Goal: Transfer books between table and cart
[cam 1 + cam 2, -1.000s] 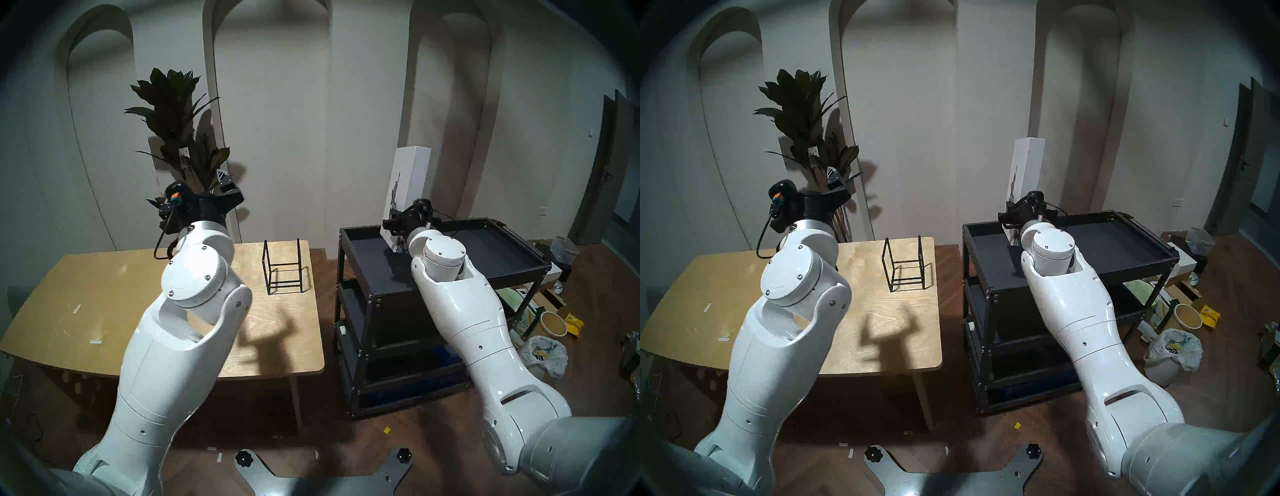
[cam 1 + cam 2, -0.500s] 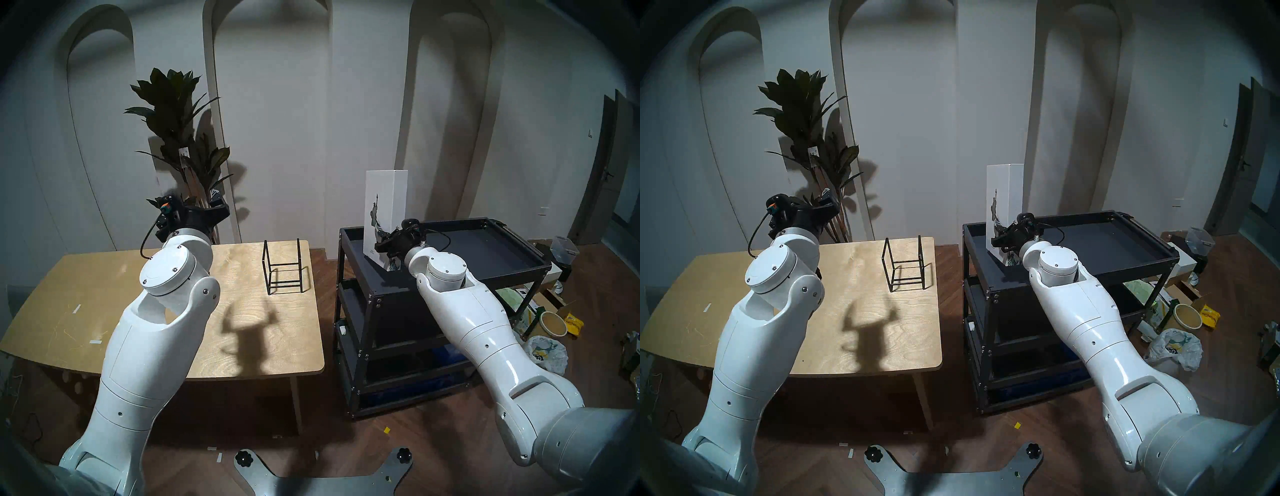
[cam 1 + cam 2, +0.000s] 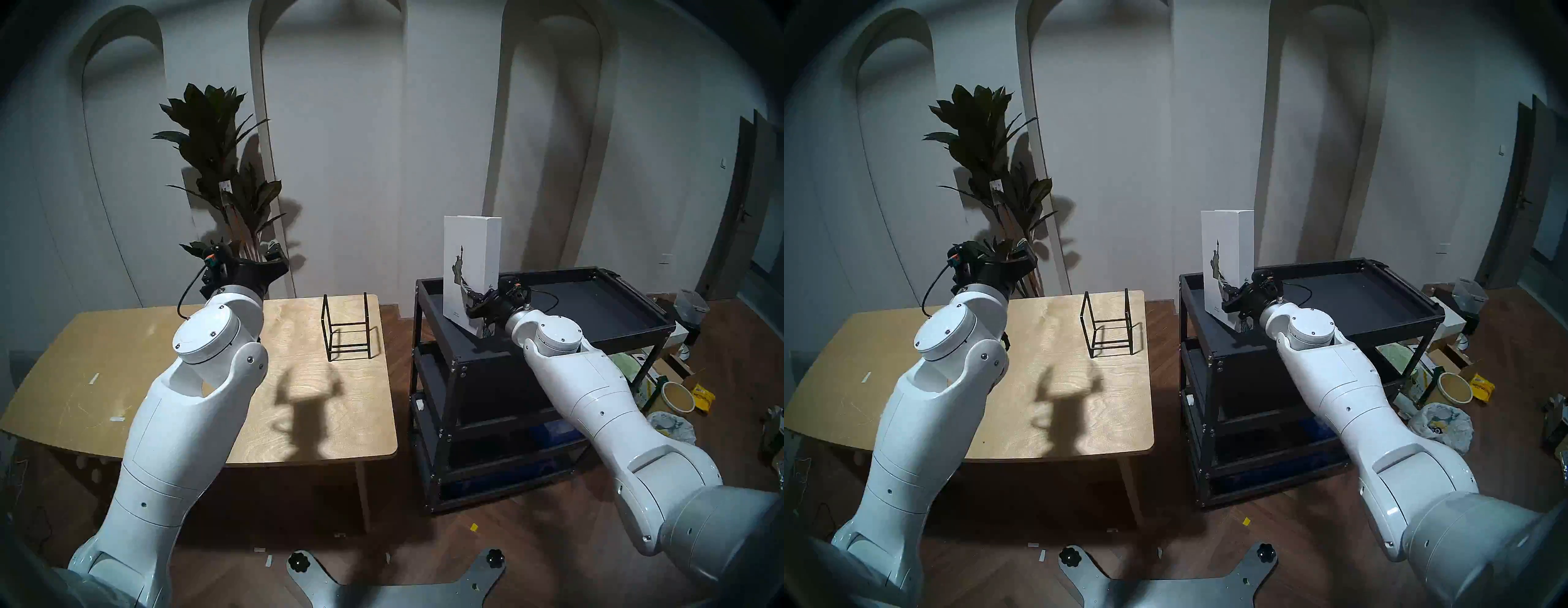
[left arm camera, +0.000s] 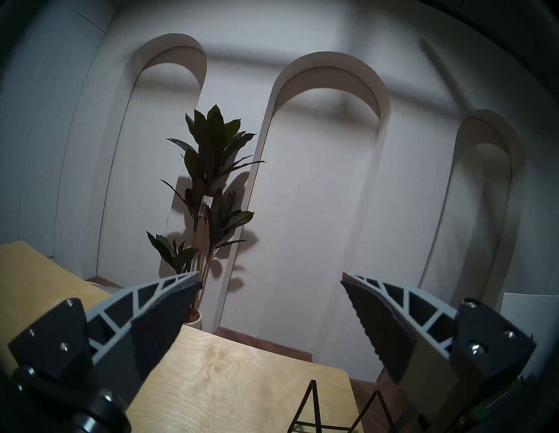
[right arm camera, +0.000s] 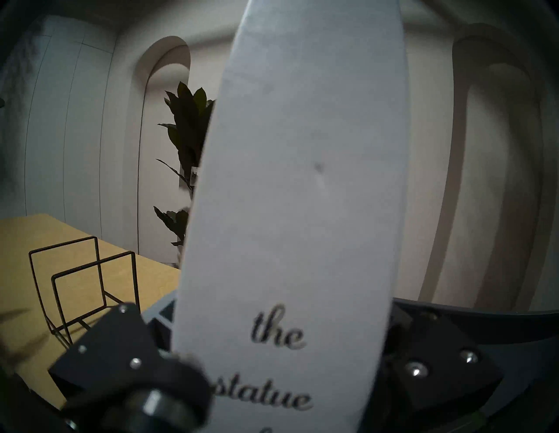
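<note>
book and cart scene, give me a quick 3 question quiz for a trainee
1. True or false: the book lies flat on the table.
2. Which gripper holds the book? A) left gripper B) right gripper C) neither
3. Fill in: the black wire rack stands on the ____.

Key
1. False. It is upright over the cart, its lower end in the right gripper; whether it touches the top tray cannot be told.
2. B. In the right wrist view the spine sits between that gripper's fingers, while the left gripper is open and holds nothing, above the table.
3. table
</note>
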